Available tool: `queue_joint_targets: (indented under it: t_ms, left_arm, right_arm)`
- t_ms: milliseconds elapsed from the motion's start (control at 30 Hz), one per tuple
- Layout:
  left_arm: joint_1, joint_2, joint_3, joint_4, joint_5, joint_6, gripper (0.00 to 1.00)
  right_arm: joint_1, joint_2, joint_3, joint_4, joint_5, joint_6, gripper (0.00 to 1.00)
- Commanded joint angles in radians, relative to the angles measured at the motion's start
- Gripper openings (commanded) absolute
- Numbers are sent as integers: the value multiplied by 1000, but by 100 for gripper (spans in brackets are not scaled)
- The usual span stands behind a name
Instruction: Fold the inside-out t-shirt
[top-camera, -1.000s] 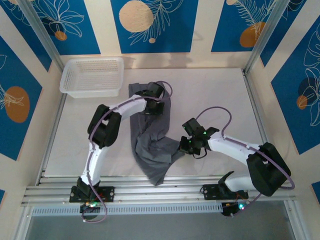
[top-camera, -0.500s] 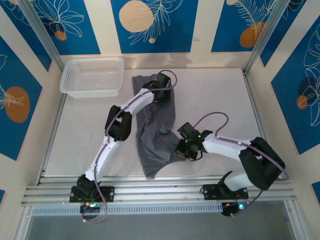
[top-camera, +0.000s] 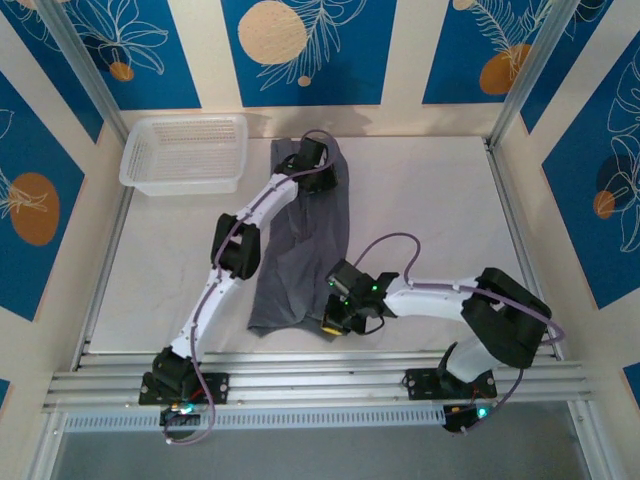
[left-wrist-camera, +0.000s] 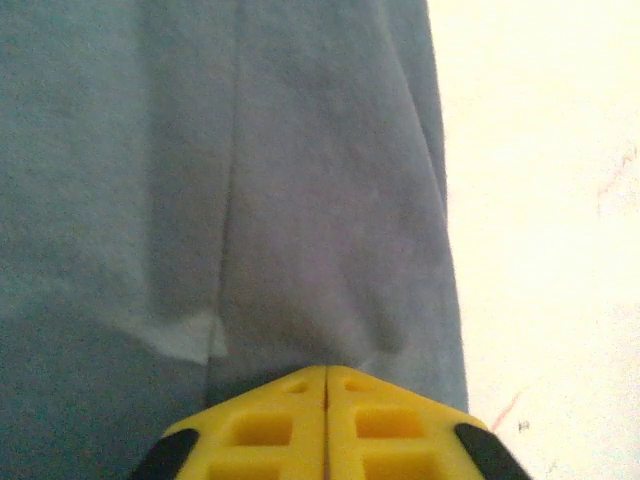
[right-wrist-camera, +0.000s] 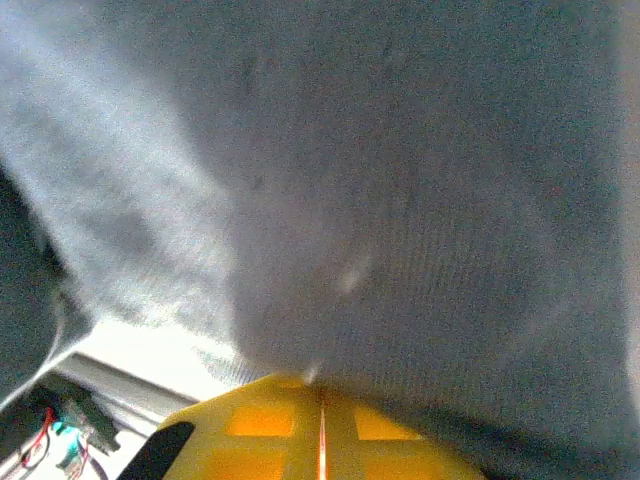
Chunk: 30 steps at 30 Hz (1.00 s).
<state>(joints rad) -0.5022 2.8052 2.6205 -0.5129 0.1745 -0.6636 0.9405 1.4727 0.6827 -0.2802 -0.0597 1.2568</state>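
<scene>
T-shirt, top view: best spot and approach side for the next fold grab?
Probably the near-left corner of the t-shirt. The shirt lies as a long strip running far to near, and that corner sits flat with bare table beside it. Come in low from the left and pinch the edge.

No legible text, label, brand or number on any surface

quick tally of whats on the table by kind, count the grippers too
t-shirt: 1
basket: 1
grippers: 2, the left gripper and the right gripper
total: 4
</scene>
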Motion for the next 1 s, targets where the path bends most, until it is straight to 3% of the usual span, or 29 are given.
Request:
queue_joint_targets:
  t_ms: [0,67,133,233,333,467,567,767,967]
  left_arm:
    - [-6,-224,-135,28,86,45,24]
    - [-6,-429,-406,158,101,46,33]
    - [-3,-621,-651,268,97,49,40]
    - [1,-856,-903,253,65,106,44]
    - [10,-1045,-1138,212,12,144,43]
    - [64,-1251,-1458,266,38,120,42]
    - [96,-1356,-1605,237,20,124,42]
    - [176,-1503,-1812,251,126,47,43]
    - [203,-1555,-1913,206,175,9,44]
  right_arm:
    - [-23,-173,11,-134,114,-27,21]
    - [-94,-293,-67,-128,173,-20,30]
    - [-187,-394,-158,-59,142,-53,35]
    - [-330,-478,-254,32,35,-117,42]
    - [-383,-467,-255,52,-25,-192,47]
    - [-386,-312,-210,116,-138,-263,51]
    - [-358,-180,-181,203,-197,-261,50]
    - [-300,-30,-152,321,-228,-218,45]
    - [-249,28,-143,343,-212,-187,37]
